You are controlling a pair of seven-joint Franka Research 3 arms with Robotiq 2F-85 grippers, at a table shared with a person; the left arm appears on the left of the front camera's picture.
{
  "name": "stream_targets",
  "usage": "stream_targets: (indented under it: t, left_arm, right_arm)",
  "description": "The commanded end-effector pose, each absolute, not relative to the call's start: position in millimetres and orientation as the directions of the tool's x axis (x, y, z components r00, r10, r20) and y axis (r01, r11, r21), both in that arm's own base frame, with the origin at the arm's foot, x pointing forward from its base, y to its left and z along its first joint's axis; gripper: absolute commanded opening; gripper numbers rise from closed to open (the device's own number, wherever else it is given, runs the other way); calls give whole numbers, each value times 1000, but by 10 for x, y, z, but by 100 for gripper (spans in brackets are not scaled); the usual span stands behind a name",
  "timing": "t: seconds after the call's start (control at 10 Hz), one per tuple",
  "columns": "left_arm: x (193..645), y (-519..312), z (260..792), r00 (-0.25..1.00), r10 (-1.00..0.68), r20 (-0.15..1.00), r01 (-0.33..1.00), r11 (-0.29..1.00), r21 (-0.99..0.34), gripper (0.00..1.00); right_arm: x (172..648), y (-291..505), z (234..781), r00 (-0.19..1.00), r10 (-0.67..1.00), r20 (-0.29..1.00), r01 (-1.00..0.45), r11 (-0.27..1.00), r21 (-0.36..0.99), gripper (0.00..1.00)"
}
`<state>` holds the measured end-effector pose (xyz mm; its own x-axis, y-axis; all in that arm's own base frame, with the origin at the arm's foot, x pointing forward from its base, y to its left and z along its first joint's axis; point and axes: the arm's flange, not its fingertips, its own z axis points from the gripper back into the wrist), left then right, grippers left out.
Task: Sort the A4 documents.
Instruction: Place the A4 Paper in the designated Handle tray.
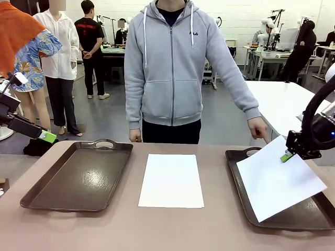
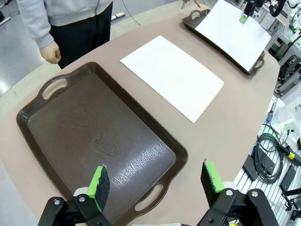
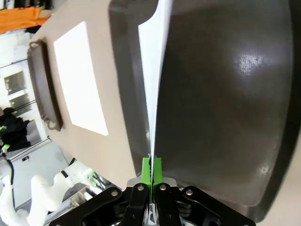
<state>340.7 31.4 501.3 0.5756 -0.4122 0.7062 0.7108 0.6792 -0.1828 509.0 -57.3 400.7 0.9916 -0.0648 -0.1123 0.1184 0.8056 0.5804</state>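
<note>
The left gripper (image 1: 47, 137) is hanging at the left edge of the scene, raised off the table and tilted downward, with its jaws standing wide apart. The green pads (image 2: 99, 182) are holding nothing. The right gripper (image 1: 286, 156) is reaching in from the right, angled down and leftward, pinching a sheet of paper (image 1: 277, 180) at its far edge.

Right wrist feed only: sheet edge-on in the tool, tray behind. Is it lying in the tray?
Observer: Not flat. The held sheet slants over the right tray, pinched at one edge by the right tool.
Operator: Anyone close?
Observer: The person's hand points down at that tray's far handle.
Operator: Left arm?
Observer: The left tool is open, hovering by the left tray.
</note>
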Motion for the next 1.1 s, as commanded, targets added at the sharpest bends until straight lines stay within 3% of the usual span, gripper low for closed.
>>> stream_targets:
  t: [0.0,0.3,1.0]
  left_arm:
    - [3415,325,5005,565,-408,718,721,667,-188,100]
    - [3415,325,5005,565,-408,718,721,667,-188,100]
    - [3415,325,5005,565,-408,718,721,667,-188,100]
  right_arm:
    - [5099,-508,3950,989,-98,-114,142,849,509,1]
    - [5100,-445,3683,992,-102,-80,128,859,496,1]
    - [5138,-408,3556,997,-76,-18,78,954,289,1]
